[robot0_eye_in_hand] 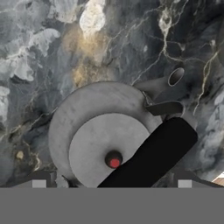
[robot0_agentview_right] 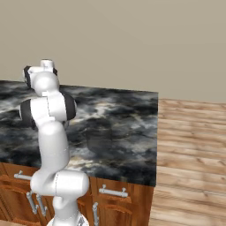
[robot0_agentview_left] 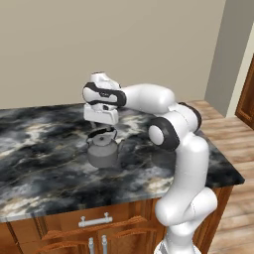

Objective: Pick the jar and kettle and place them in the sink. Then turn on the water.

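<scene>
Jaws (robot0_agentview_left: 102, 130) wide apart above squat grey metal kettle (robot0_agentview_left: 103, 151), on veined black marble counter (robot0_agentview_left: 44, 158).

kettle (robot0_agentview_left: 103, 151) on counter (robot0_agentview_left: 44, 163), under gripper (robot0_agentview_left: 101, 125)

The kettle (robot0_agentview_left: 102, 150) looks like matt grey metal, smooth, with a black handle (robot0_eye_in_hand: 151, 155) and a small black knob with a red spot (robot0_eye_in_hand: 113, 162). The counter (robot0_agentview_left: 44, 158) is polished dark marble with pale and gold veins over brown wood cabinets (robot0_agentview_left: 64, 233) with metal pulls. The floor (robot0_agentview_right: 190, 150) is wood plank.
</scene>
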{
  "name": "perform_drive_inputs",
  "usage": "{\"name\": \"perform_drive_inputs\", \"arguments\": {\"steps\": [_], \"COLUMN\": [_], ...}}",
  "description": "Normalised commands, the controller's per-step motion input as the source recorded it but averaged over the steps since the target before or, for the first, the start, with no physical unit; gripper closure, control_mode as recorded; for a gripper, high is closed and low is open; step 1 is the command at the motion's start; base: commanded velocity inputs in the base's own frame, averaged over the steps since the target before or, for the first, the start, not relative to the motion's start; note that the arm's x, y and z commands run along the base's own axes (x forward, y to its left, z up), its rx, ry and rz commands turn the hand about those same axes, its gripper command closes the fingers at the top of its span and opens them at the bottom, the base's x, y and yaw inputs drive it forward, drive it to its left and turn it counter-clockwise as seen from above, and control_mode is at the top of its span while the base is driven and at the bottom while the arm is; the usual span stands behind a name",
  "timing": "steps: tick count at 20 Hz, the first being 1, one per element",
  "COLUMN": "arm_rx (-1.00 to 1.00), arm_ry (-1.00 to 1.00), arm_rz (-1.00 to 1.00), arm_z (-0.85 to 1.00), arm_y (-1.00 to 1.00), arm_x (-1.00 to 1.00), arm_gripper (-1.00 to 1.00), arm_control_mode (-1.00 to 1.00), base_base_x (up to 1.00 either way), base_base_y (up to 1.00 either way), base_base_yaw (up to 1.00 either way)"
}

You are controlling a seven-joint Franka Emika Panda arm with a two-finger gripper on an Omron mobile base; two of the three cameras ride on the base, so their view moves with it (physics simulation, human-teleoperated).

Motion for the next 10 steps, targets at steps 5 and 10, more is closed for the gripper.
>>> {"name": "perform_drive_inputs", "arguments": {"steps": [5, 10], "arm_rx": [-0.01, -0.01], "arm_ry": [0.00, 0.00], "arm_rz": [0.00, 0.00], "arm_z": [-0.07, -0.07], "arm_y": [0.05, 0.00], "arm_x": [0.00, 0.00], "arm_gripper": [-1.00, -1.00], "arm_control_mode": [-1.00, -1.00], "base_base_x": [0.00, 0.00], "base_base_y": [0.00, 0.00], "base_base_yaw": [0.00, 0.00]}}
